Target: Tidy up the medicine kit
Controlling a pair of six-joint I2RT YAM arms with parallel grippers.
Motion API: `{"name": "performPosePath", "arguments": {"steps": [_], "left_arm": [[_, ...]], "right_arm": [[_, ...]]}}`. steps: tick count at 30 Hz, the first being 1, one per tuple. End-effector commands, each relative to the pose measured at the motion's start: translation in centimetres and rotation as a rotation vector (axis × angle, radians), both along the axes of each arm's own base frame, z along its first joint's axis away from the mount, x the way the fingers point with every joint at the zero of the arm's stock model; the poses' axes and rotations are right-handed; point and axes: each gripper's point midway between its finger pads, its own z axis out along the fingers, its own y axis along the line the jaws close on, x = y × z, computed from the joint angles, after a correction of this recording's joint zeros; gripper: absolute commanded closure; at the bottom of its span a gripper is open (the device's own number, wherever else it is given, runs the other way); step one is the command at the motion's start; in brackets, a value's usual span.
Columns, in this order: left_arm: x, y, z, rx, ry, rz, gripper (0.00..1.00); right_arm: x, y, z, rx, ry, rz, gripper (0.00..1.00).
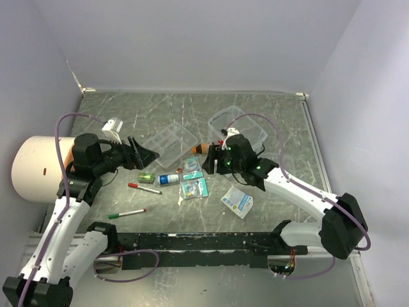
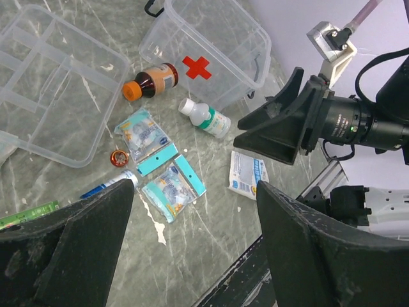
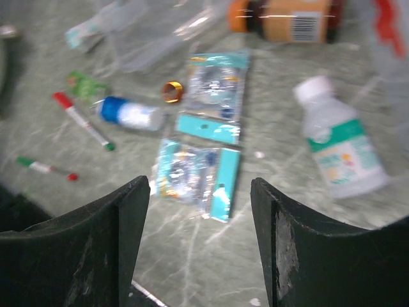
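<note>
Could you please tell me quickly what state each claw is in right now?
Left claw: open, holding nothing.
Right claw: open, holding nothing.

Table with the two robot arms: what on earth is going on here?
Two robot arms are tidying a medicine kit. The clear box with a red cross and the divided tray sit at the back, apparently empty. A brown bottle, a white bottle and some packets lie loose on the table in front. The left gripper and right gripper hover by them, both open and holding nothing.
</note>
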Motion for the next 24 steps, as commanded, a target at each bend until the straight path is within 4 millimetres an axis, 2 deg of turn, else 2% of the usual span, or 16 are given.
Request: {"name": "performPosePath", "arguments": {"steps": [1, 10, 18, 20, 24], "left_arm": [[0.9, -0.3, 1.1, -0.023, -0.058, 0.009, 0.12], [2.2, -0.3, 0.7, -0.056, -0.057, 0.046, 0.15], [2.4, 0.2, -0.1, -0.015, -0.035, 0.069, 0.16], [2.4, 0.2, 0.0, -0.020, -0.038, 0.070, 0.16], [2.4, 0.2, 0.0, -0.021, -0.040, 0.071, 0.16]], "right_arm": [[2.5, -4.1, -0.5, -0.163, -0.051, -0.225, 0.35], [5.0, -7.4, -0.2, -0.336, -0.160, -0.347, 0.33], [6.1, -9.9, -1.4, -0.422, -0.197, -0.417, 0.33], [6.0, -9.6, -1.5, -0.445, -0.211, -0.357, 0.37], [4.7, -7.3, -2.9, -0.445, -0.203, -0.133, 0.40]]}}
